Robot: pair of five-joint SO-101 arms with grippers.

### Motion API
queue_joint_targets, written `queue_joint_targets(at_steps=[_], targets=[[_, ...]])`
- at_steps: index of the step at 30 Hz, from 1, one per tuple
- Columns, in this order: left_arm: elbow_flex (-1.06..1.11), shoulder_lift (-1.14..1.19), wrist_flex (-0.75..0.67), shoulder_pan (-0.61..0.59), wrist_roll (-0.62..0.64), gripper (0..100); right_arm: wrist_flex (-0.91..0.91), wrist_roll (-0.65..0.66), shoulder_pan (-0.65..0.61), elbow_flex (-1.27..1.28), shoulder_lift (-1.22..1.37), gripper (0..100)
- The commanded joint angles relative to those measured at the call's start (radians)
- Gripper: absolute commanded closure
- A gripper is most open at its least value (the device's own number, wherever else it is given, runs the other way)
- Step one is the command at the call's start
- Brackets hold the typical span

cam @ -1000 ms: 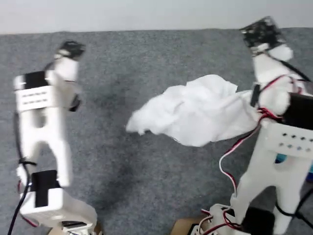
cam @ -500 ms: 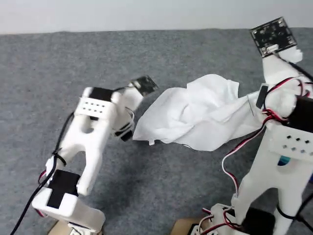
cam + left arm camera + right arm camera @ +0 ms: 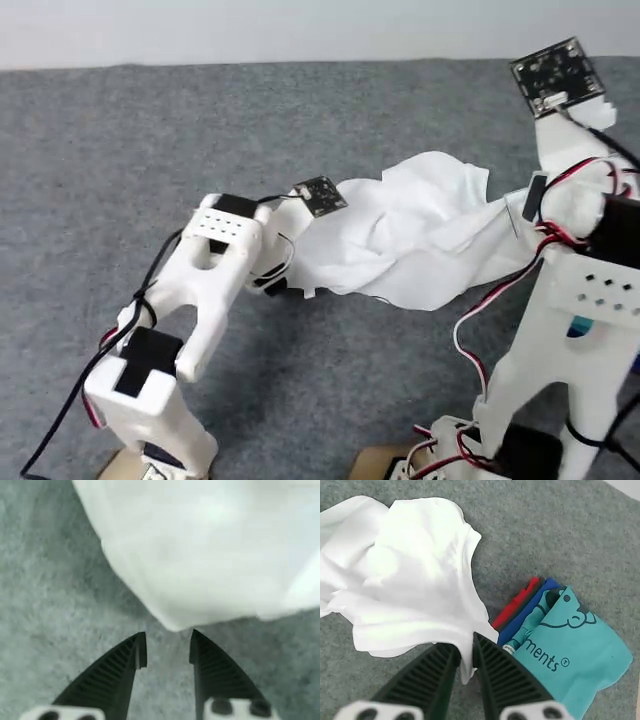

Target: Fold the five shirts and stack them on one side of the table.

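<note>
Pinches one edge of the crumpled white cloth shirt (image 3: 420, 240) in the clenched right claw (image 3: 466, 645), right of centre on the grey carpeted table (image 3: 150, 130). Holds the left claw (image 3: 167, 640) released, just short of the shirt's hem. Shows folded teal, blue and red shirts (image 3: 570, 650) piled nearby.

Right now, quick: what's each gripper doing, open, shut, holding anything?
Left gripper: open, empty, at the edge of the white shirt.
Right gripper: shut on the white shirt.
</note>
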Motion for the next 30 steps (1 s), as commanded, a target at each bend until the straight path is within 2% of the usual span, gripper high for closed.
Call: queue_joint_targets(at_steps=[1, 12, 15, 19, 24, 30], targets=[[-0.015, -0.006, -0.038, 0.038, -0.003, 85, -0.015, 0.006, 0.015, -0.003, -0.024, 98.8], [-0.013, 0.003, -0.058, 0.110, -0.002, 85, -0.016, 0.008, 0.015, -0.003, -0.024, 98.8], [-0.061, 0.058, -0.046, 0.112, 0.035, 85, -0.016, 0.008, 0.015, -0.003, -0.024, 98.8], [-0.189, 0.167, 0.043, 0.112, 0.072, 87, -0.016, 0.008, 0.015, -0.003, -0.025, 98.8], [-0.321, 0.258, 0.147, 0.107, 0.109, 100, -0.016, 0.008, 0.015, -0.005, -0.033, 98.8], [-0.364, 0.101, 0.235, 0.097, 0.141, 100, -0.015, 0.009, 0.062, -0.015, -0.036, 98.8]])
